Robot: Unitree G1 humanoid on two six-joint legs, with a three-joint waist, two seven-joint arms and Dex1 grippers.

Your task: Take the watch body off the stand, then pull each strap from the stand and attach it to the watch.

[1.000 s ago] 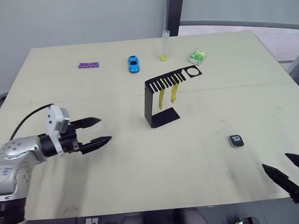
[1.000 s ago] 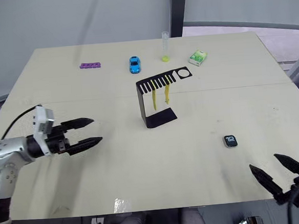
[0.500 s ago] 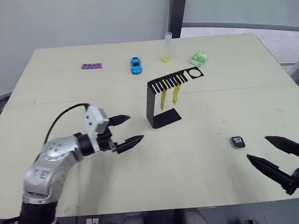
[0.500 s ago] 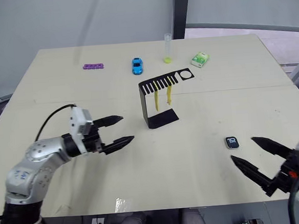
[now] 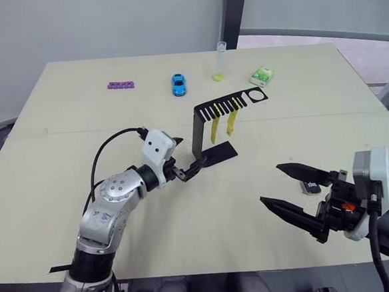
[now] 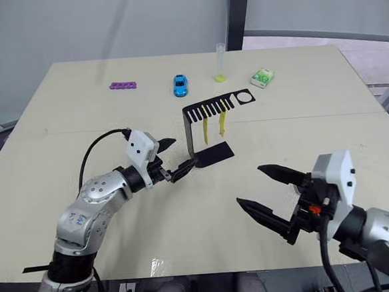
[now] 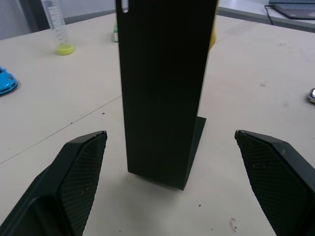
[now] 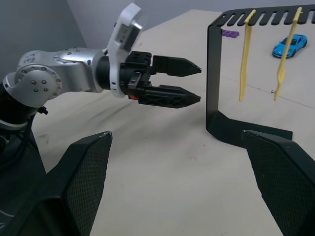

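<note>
The black stand [image 5: 198,134] stands upright mid-table, with two yellow straps [image 5: 214,128] [image 5: 231,122] hanging from its slotted top arm. My left gripper [image 5: 187,154] is open at the stand's upright. In the left wrist view the upright [image 7: 162,93] sits between the two fingers [image 7: 81,177], apart from both. My right gripper [image 5: 270,184] is open and empty, hovering over the table to the right of the stand. The watch body [image 5: 309,187] lies flat on the table just behind the right gripper's fingers, partly hidden by them.
Along the far side of the table lie a purple piece [image 5: 120,85], a blue toy car [image 5: 177,84], a clear tube with a yellow base [image 5: 220,60] and a green-white packet [image 5: 260,78]. The table [image 5: 61,148] is bare under my left arm.
My left gripper has moved right, up to the stand's upright. My right gripper has swung in from the table's near right edge toward the middle, now in front of the watch body.
</note>
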